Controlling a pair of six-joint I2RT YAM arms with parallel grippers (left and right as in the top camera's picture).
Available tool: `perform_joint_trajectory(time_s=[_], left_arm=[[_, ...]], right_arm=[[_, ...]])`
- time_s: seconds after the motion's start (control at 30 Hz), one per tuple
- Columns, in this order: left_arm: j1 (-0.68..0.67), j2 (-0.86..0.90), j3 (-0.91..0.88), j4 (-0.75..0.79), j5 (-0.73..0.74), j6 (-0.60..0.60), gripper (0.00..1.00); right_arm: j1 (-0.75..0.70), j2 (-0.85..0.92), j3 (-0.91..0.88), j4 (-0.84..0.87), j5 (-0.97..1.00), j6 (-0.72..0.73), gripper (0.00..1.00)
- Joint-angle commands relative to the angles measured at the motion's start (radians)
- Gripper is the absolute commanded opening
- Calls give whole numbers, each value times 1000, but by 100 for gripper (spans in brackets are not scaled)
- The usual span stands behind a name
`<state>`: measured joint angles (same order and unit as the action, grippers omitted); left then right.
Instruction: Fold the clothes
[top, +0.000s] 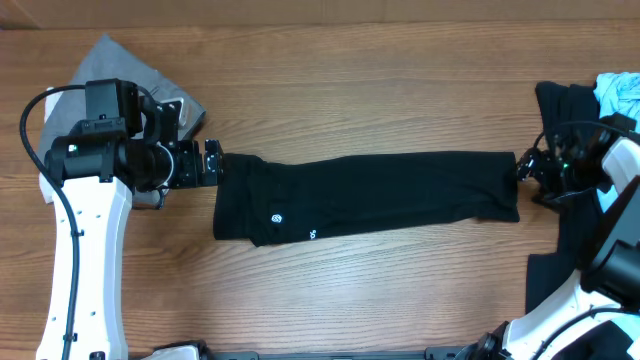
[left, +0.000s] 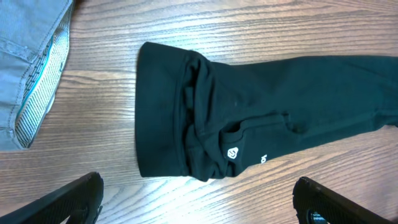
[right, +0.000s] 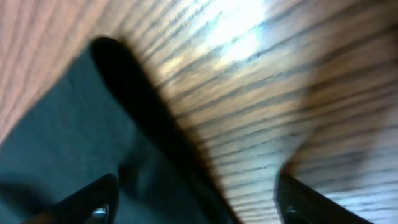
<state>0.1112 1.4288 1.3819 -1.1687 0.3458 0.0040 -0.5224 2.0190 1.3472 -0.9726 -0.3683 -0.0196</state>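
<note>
Pants lie across table as a long strip, lengthwise fold done. L gripper at its left end, R gripper at right end, both apart and empty. Next, prob.: pinch an end, fold crosswise.

A wooden worktop is filling almost the whole overhead view, its warm brown grain running lengthwise from left to right. Along the far side a straight seam is showing, and a slightly paler brown band is lying beyond it; what that band belongs to cannot be told. Light is falling evenly from above, casting only soft, short shadows on the wood. In the left wrist view the surface is showing fine dark streaks between lighter stripes. In the right wrist view, which is coming out blurred, a bright glare is spreading across the grain.
</note>
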Motion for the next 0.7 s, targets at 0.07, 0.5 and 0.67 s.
perform_joint_trajectory(time_s=[0.07, 0.5, 0.67], left_arm=[[-5, -11, 14, 6, 14, 23, 100], [-5, -11, 14, 10, 22, 23, 100], [-5, -11, 14, 4, 23, 23, 100]], right_arm=[[12, 93, -13, -30, -111, -129, 68], [23, 130, -10, -113, -233, -225, 21], [4, 123, 64, -147, -240, -215, 4]])
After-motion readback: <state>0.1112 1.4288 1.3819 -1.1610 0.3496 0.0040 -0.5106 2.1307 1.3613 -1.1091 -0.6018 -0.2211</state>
